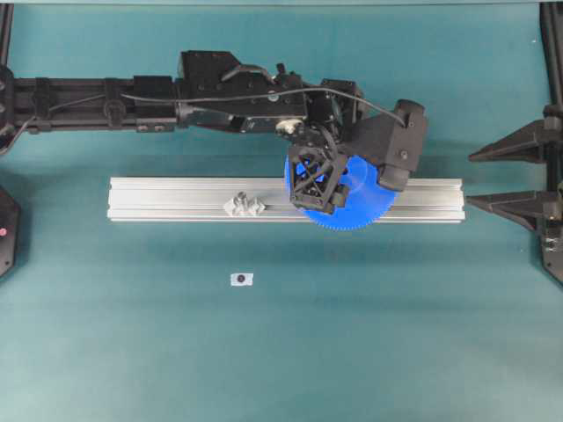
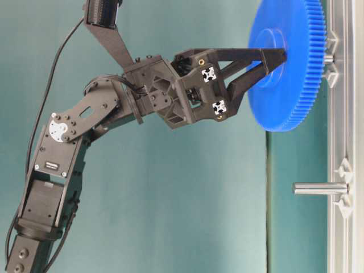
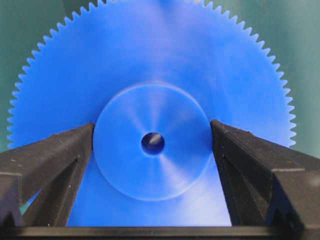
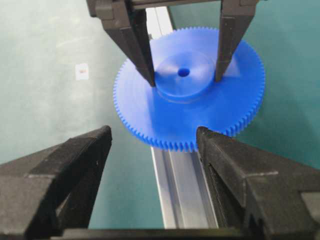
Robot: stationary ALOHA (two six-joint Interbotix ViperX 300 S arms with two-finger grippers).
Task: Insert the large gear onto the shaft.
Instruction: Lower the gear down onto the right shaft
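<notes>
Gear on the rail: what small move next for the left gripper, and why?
Probably back the left gripper straight off: the gear sits flat close to the rail, a silvery pin tip shows in its hole, and the fingers flank the hub.

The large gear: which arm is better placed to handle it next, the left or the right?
Left, probably. The left pincer straddles the raised hub of the large gear above the rail, whereas the right pincer hangs open, apart from the gear.

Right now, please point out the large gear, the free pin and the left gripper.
large gear (image 1: 365,207): overhead view, toothed face.
free pin (image 2: 318,188): table-level view, bare metal.
left gripper (image 4: 184,80): right wrist view, between fingertips.
</notes>
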